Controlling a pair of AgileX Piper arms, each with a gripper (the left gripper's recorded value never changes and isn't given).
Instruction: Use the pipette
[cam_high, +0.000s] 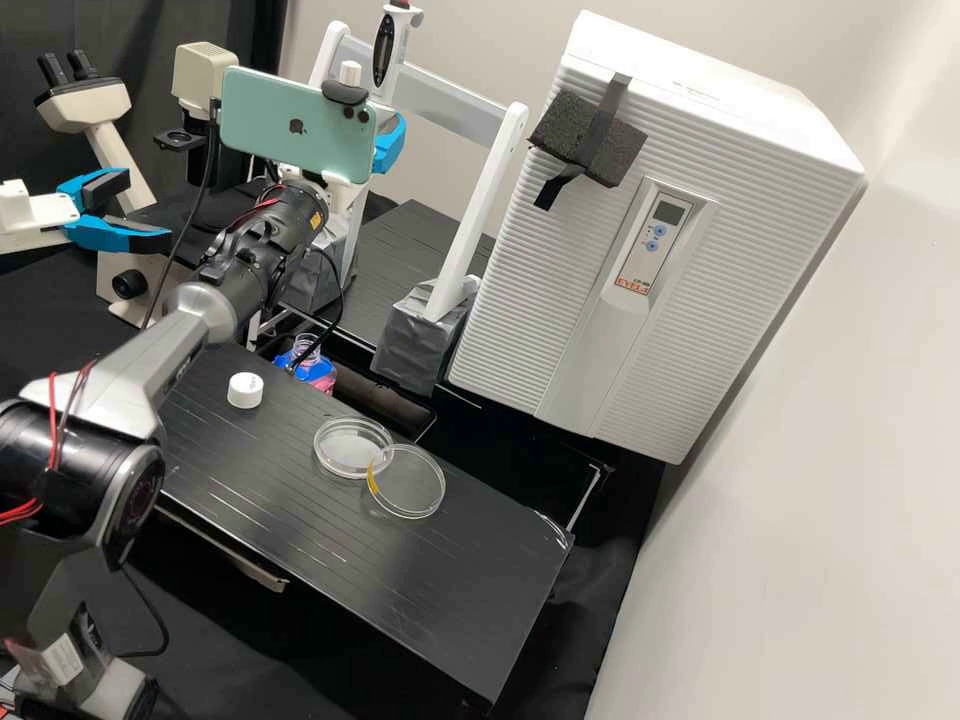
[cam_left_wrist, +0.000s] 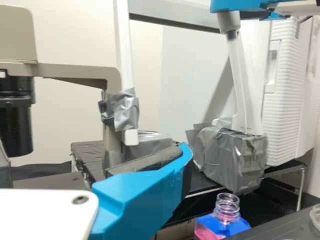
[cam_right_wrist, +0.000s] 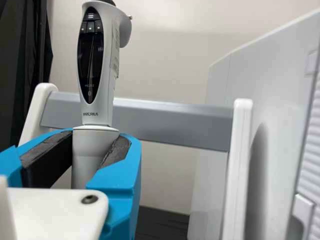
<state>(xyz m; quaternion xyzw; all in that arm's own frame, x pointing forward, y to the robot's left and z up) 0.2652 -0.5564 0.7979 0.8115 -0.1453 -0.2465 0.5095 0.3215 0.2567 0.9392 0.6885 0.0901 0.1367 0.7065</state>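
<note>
The white and grey pipette (cam_right_wrist: 97, 75) stands upright with my right gripper (cam_right_wrist: 92, 150) shut on its lower body, just in front of the stand's grey crossbar. In the high view its head (cam_high: 392, 35) rises above the right gripper (cam_high: 388, 143), high over the back of the bench. From the left wrist view the pipette's shaft (cam_left_wrist: 228, 22) hangs below that gripper. An uncapped bottle of pink liquid (cam_high: 312, 365) sits under it, beside its white cap (cam_high: 245, 390). My left gripper (cam_high: 140, 208) is open and empty at the far left, near the microscope.
Two clear petri dishes (cam_high: 350, 445) (cam_high: 407, 480) lie on the black tray (cam_high: 430, 590). The pipette stand (cam_high: 470, 220) has tape-wrapped feet (cam_high: 415, 340). A large white appliance (cam_high: 650, 230) fills the right. A microscope (cam_high: 90, 110) stands at the back left. A green phone (cam_high: 295, 120) is mounted on the right arm.
</note>
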